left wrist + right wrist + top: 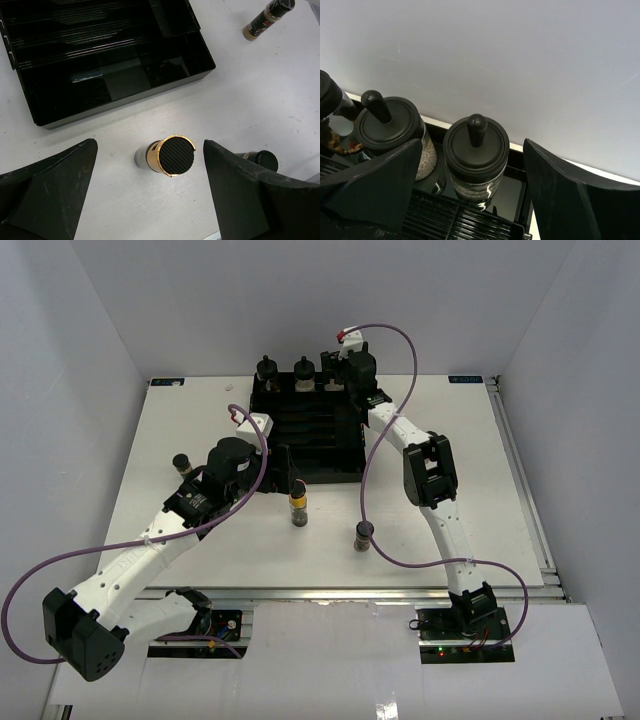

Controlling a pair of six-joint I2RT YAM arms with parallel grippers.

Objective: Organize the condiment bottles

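Note:
Three squat clear condiment bottles with black knobbed caps stand in the back row of the black tray (320, 440). My right gripper (472, 142) is open around the rightmost one (476, 155), with a gap on each side; its neighbour (390, 130) stands to the left. From above, two of them (266, 370) (302, 372) show clearly, and the right gripper (338, 368) covers the third. My left gripper (150, 145) is open over the upright yellow-banded spice jar (170, 156), without touching it. That jar (297, 510) stands just in front of the tray.
A dark spice jar (363, 536) stands on the white table front right of the tray, and another (182, 462) stands to the tray's left. The tray's slotted compartments (100, 60) hold nothing. White walls close in the back and both sides.

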